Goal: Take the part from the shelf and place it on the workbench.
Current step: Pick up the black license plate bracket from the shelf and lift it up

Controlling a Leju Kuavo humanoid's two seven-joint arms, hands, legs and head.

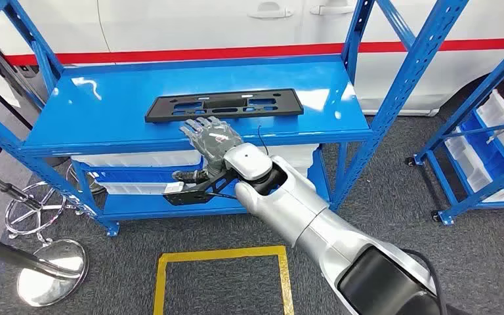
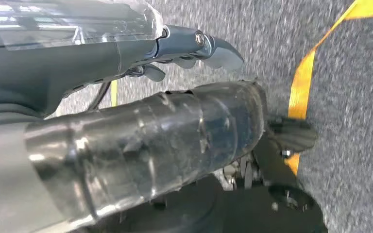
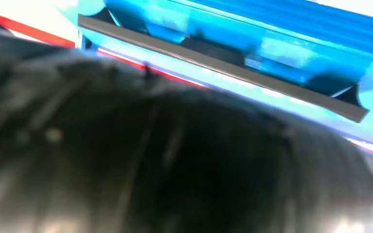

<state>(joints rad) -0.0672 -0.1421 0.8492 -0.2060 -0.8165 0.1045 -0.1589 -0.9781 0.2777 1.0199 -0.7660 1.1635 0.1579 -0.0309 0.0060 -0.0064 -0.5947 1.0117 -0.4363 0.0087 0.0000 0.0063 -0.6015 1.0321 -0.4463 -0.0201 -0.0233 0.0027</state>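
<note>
Reaching toward the shelf [image 1: 105,98] with the right hand [image 1: 211,138], fingers spread and flat, grasping nothing. Lying at twelve o'clock from that hand, just beyond the fingertips: the black part [image 1: 224,105], flat on the top deck near its front edge, long axis running from nine to three o'clock, crosswise to the reach. Appearing in the right wrist view as a dark bar [image 3: 223,68] on blue. Hanging low beside the body over grey carpet: the left hand [image 2: 194,48], far from the part, fingers curled, seemingly holding nothing. Sitting on the lower tiers: white bins [image 1: 138,158], contents hidden.
</note>
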